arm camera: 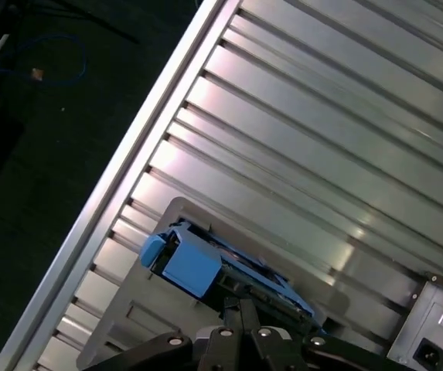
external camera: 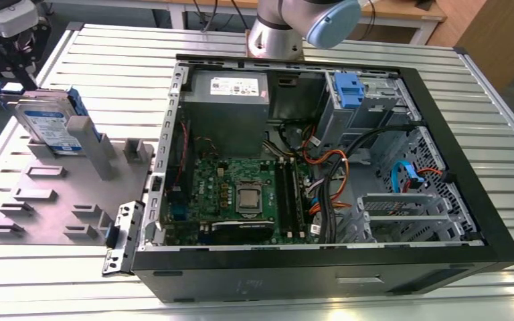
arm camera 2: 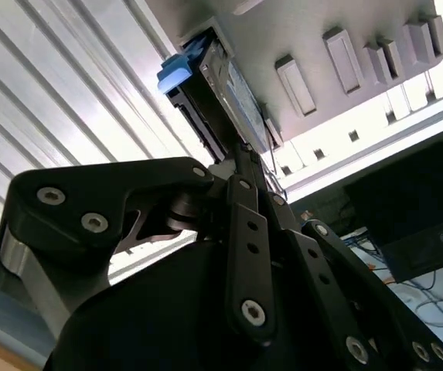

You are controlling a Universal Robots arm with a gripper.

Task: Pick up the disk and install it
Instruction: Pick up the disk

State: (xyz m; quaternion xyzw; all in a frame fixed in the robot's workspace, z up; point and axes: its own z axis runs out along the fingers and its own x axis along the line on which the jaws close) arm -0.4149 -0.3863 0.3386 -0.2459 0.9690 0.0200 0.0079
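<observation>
The disk point(external camera: 50, 124) stands uninstalled in the grey holder point(external camera: 69, 188), upper left of the exterior view. The pincer point(arm camera 2: 245, 153) sits close, perhaps touching; it is shut, but whether on anything, I cannot tell.

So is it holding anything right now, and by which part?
Cannot tell: the gripper is close to the disk, which stands in a grey rack.

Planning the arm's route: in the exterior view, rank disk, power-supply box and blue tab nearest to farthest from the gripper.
1. disk, exterior view's left, by the gripper.
2. power-supply box, inside the case.
3. blue tab, farther toward the exterior view's right.
</observation>
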